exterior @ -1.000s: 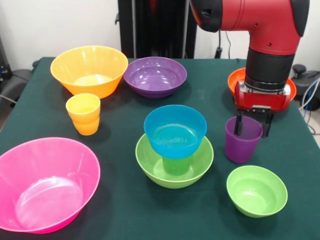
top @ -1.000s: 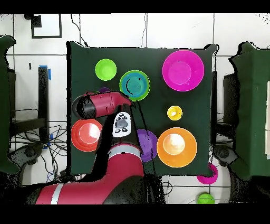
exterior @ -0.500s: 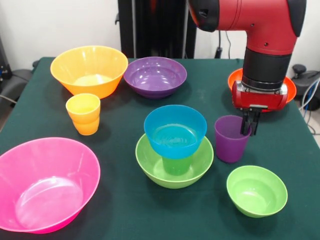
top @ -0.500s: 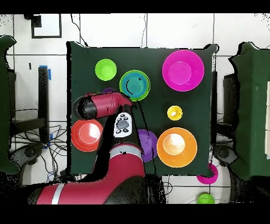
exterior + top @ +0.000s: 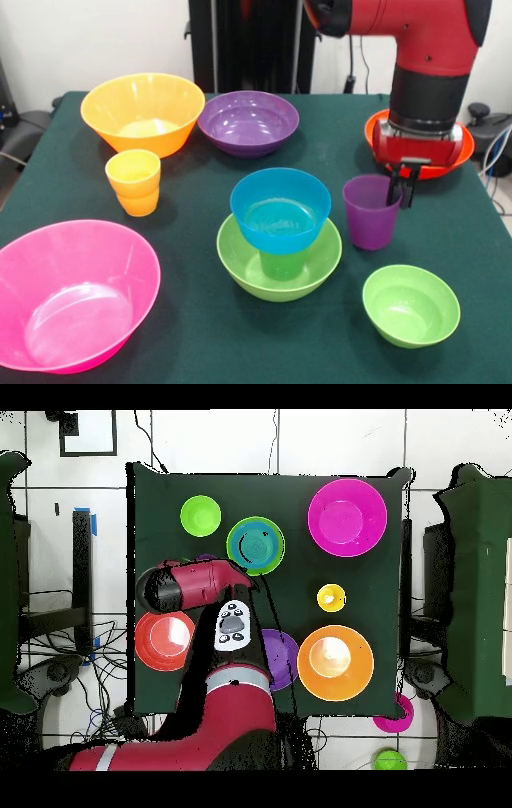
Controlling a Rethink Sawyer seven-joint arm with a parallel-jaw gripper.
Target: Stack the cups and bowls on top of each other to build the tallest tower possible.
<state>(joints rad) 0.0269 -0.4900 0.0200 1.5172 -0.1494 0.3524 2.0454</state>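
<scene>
**End effector grips purple cup beside part-built tower**

The end effector (image 5: 402,186) pinches the glossy purple cup's (image 5: 370,213) tapered rim, right of the blue bowl (image 5: 280,208) atop the lime-green bowl (image 5: 278,272). In the overhead view the arm (image 5: 195,584) hides the cup.

One camera faces across the table (image 5: 200,336) closely; another looks straight down.

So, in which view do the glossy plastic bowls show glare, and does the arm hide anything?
Front view: soft white glare lies inside the large pink plastic bowl and the large orange plastic bowl. Overhead view: the centre of the round red-orange plastic bowl is washed out white, and the red arm covers nearly all of the purple plastic cup.
</scene>
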